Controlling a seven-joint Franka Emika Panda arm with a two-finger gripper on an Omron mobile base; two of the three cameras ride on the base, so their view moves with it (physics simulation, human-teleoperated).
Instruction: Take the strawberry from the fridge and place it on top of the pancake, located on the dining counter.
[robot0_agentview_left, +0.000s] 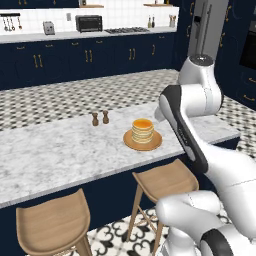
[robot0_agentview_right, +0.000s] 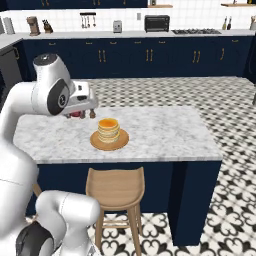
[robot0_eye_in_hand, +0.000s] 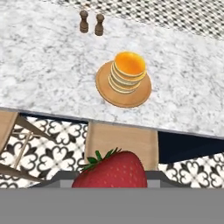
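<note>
one tool (robot0_eye_in_hand: 109, 186) clamped on the strawberry (robot0_eye_in_hand: 111, 170) — off the dining counter (robot0_eye_in_hand: 43, 74) edge, pancake (robot0_eye_in_hand: 127, 72) well apart.

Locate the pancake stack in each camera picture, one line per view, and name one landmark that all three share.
Left base view: the pancake sits right of centre on the dining counter, just left of the arm.
Right base view: left of centre, near the counter's front edge.
Hand view: upper middle, on its round wooden plate, above the strawberry.
Shared landmark: the two small brown shakers behind the stack.
</note>
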